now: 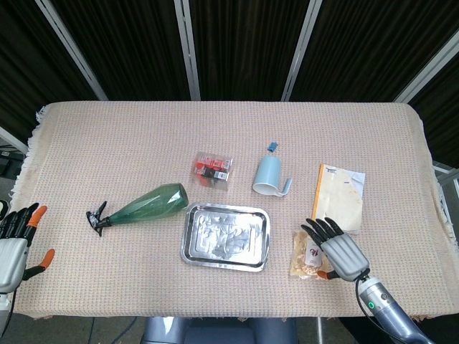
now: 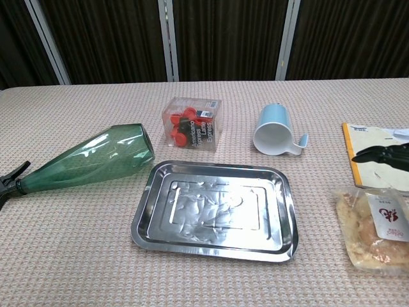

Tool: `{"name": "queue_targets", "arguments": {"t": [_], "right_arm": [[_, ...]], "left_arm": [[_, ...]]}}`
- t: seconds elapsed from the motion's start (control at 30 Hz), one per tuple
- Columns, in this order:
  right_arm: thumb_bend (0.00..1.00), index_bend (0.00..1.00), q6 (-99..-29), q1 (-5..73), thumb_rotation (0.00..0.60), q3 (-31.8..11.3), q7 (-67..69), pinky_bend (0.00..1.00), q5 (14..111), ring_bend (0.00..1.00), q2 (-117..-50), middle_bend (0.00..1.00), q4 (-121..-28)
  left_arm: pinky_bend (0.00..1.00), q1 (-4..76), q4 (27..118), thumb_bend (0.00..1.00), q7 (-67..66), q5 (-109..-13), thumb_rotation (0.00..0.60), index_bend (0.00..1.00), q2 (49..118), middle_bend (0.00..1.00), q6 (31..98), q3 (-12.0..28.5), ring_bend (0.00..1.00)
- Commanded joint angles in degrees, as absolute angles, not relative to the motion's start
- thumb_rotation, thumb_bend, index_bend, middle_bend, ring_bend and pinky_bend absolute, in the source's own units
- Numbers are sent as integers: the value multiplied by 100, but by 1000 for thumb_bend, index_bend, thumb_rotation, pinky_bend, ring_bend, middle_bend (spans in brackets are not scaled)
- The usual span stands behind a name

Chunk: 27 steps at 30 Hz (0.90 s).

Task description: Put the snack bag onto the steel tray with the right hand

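The clear snack bag with a white and red label lies flat on the tablecloth, right of the steel tray. My right hand hovers over the bag's right half, fingers spread and holding nothing; in the chest view only its dark fingertips enter from the right edge above the bag. My left hand stays at the table's left edge, fingers apart and empty. The tray holds nothing.
A green spray bottle lies on its side left of the tray. Behind the tray are a clear box of red items and a light blue mug. A yellow-edged booklet lies behind the bag.
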<state>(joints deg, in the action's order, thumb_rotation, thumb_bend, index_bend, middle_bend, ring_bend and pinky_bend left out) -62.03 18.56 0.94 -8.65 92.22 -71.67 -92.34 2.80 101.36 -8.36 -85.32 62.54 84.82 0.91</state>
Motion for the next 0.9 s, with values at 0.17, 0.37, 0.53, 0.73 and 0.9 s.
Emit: {"name": "queue_targets", "arguments": {"t": [0.17, 0.37, 0.53, 0.73, 0.9], "right_arm": [[11, 14, -6059, 1876, 600, 235, -998, 0, 9146, 0, -7200, 0, -9253], [11, 15, -5898, 1957, 600, 280, -1036, 0, 9078, 0, -7298, 0, -9181], [11, 16, -5717, 2062, 600, 269, -1029, 0, 8956, 0, -7375, 0, -9062], [10, 22, -5526, 2158, 600, 245, -999, 0, 8785, 0, -7439, 0, -8928], [11, 95, -5353, 2239, 600, 230, -975, 28, 8621, 0, -7509, 14, -8788]], "left_arm": [[0, 325, 10151, 344, -856, -8558, 600, 0, 6287, 0, 8436, 92, 0], [0, 303, 10127, 345, -845, -8529, 600, 0, 6282, 0, 8461, 87, 0], [0, 268, 10088, 345, -789, -8511, 600, 0, 6277, 0, 8489, 69, 0], [0, 258, 10047, 345, -744, -8507, 600, 0, 6290, 0, 8483, 54, 0], [0, 257, 10013, 346, -691, -8513, 600, 0, 6299, 0, 8484, 51, 0]]}}
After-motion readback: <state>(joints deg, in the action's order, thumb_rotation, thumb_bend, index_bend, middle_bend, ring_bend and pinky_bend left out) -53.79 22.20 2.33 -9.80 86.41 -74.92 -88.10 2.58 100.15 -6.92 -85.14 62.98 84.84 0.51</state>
